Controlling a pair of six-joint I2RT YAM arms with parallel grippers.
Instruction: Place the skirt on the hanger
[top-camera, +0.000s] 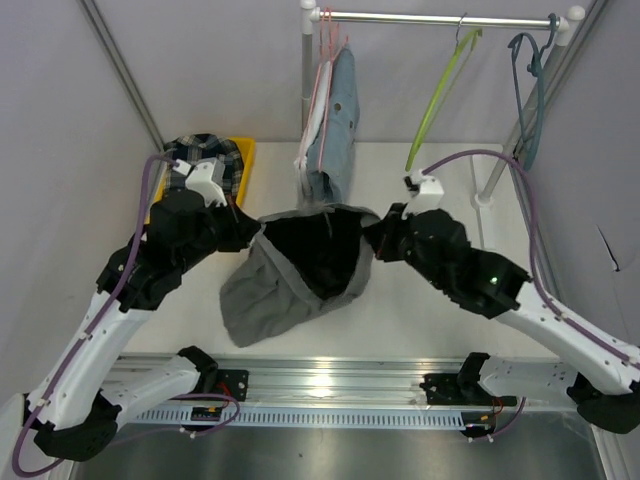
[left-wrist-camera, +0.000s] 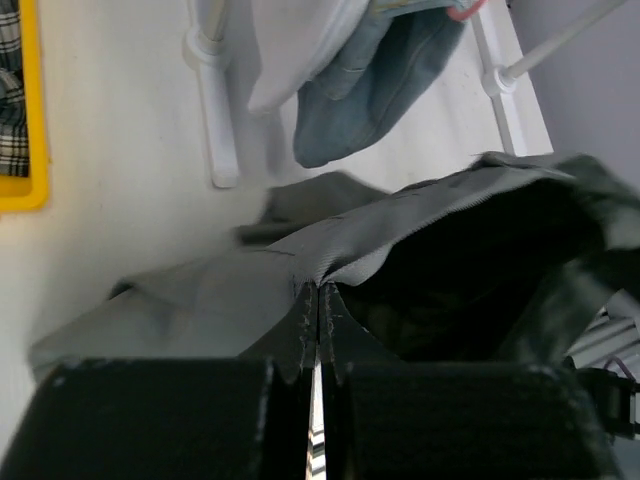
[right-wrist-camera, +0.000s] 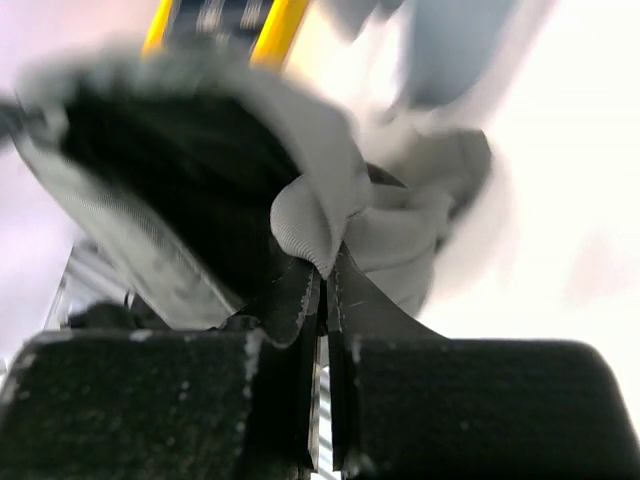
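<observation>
**Skirt held open, hanger next**

My left gripper (top-camera: 252, 228) and right gripper (top-camera: 374, 240) each pinch the waistband of the grey skirt (top-camera: 290, 285), spreading it open over the table (top-camera: 390, 312). Next, I judge, comes the green hanger (top-camera: 440, 100) (bare, on the rail (top-camera: 430, 17)), keeping both pinches firm.

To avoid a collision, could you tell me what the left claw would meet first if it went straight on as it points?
The left claw pinches the gray skirt; beyond it, probably the hanging blue denim garment, though depth is unclear.
</observation>
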